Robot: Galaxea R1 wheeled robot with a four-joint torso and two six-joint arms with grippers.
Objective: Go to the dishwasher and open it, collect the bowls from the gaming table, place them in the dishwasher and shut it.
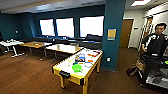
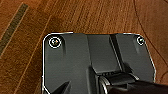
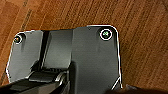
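A bright green bowl [image 1: 77,68] sits at the gaming table's [image 1: 65,77] near end, dead ahead, its long axis running away rightward; whether either gripper is clenched, I cannot tell.

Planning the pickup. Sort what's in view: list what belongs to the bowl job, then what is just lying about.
Job:
gaming table
green bowl on it

Lying about:
wood-topped tables
small white table
teal pillar
flat items on the gaming table's far end
person at right
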